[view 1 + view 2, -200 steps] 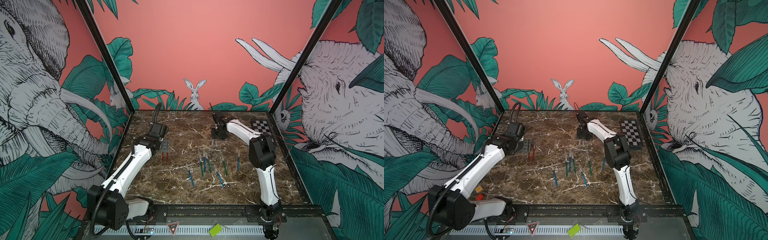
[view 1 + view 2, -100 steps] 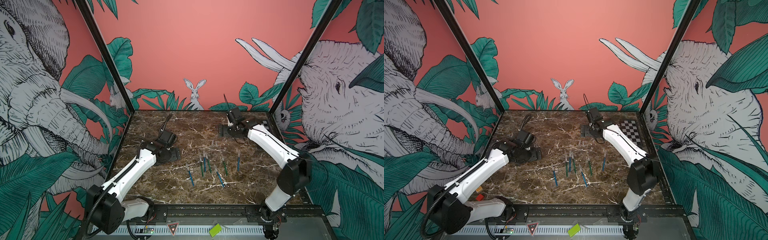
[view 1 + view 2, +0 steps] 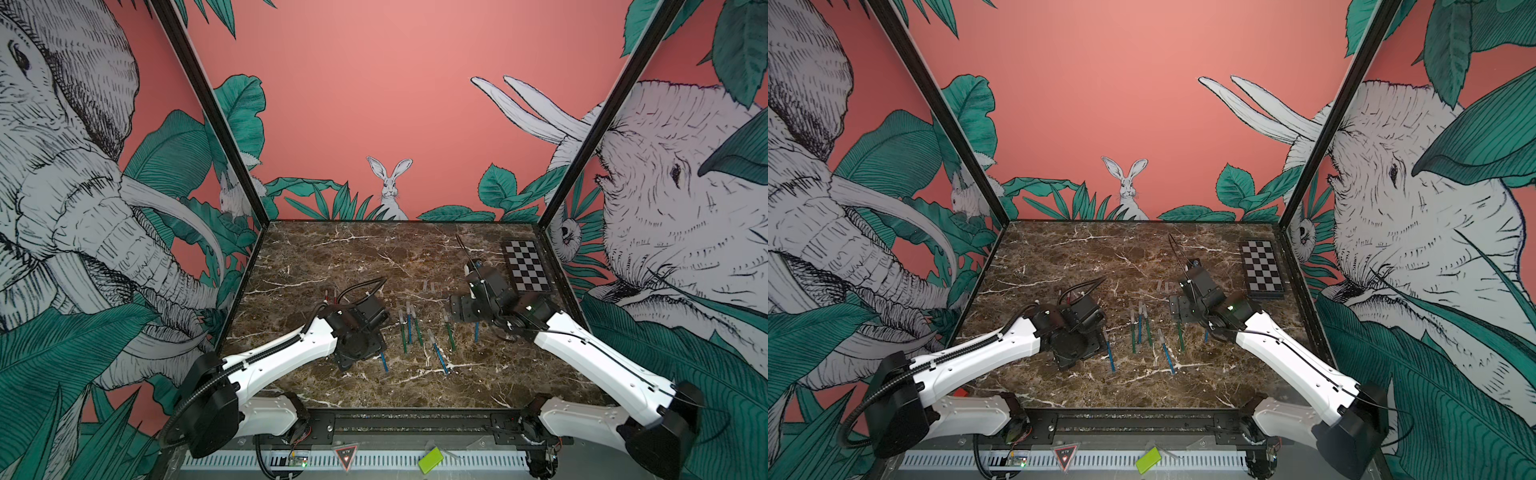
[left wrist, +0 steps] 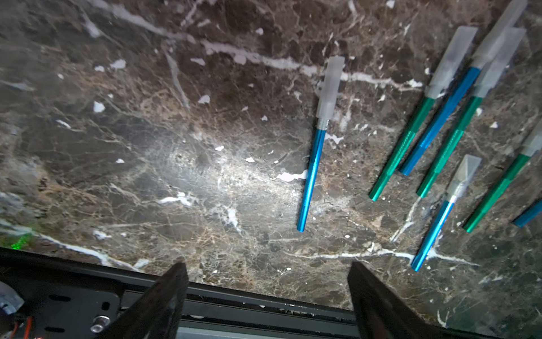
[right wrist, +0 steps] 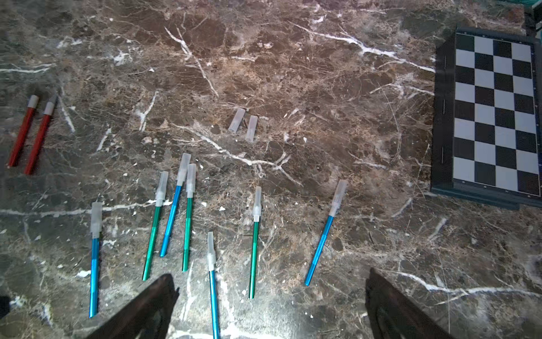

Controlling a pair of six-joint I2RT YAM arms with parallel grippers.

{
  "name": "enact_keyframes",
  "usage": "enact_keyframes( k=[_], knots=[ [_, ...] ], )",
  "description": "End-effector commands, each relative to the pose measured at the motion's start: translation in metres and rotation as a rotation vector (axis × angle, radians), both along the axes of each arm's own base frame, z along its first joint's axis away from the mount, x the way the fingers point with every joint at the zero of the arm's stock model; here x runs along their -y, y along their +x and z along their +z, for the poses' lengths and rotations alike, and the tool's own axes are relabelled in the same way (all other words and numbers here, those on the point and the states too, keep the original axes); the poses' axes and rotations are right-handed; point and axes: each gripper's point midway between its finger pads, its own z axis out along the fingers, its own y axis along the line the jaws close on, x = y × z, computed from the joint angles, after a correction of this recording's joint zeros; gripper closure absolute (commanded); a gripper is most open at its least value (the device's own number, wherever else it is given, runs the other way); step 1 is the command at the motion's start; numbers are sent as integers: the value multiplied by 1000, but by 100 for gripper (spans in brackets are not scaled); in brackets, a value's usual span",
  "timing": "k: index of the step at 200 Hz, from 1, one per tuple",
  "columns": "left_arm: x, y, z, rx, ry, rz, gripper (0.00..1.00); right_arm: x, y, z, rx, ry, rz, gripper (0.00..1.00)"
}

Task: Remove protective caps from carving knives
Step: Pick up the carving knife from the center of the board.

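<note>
Translucent, greyish, tubular plastic protective caps [image 5: 96, 215] are seen sleeved on seven slim blue and green carving knives [image 5: 187, 232] at the centre of the veined brown marble table [image 5: 322, 88], two lying loose at twelve o'clock, while the left gripper [image 4: 267, 264] and right gripper [image 5: 269, 273] are held downward, spread wide, empty.

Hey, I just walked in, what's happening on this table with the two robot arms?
Two robot arms are taking protective caps off carving knives on a marble table. The left gripper and the right gripper both hang open above it, holding nothing. Two red knives lie uncapped on the left arm's side, and two loose caps lie apart from them. The seven blue and green knives all have their caps on.
</note>
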Motion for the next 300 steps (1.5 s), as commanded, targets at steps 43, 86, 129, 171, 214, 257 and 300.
enact_keyframes(
  k=[43, 86, 129, 171, 214, 257, 300],
  knots=[
    [28, 8, -33, -53, 41, 53, 24, 5, -31, -2, 26, 15, 46, 2],
    [34, 10, -43, -66, 64, 59, 36, 9, -44, 11, 53, 79, 69, 2],
    [36, 9, -51, -68, 77, 52, 49, 13, -48, 13, 47, 77, 65, 2],
    [39, 11, -60, -61, 95, 41, 54, 10, -51, 15, 43, 97, 76, 2],
    [37, 11, -71, -72, 120, 42, 60, 9, -54, 18, 44, 106, 83, 2],
    [34, 10, -79, -82, 143, 37, 69, 8, -56, 23, 53, 125, 83, 2],
    [27, 5, -88, -93, 165, 35, 78, 7, -58, 34, 63, 150, 88, 2]
  ],
)
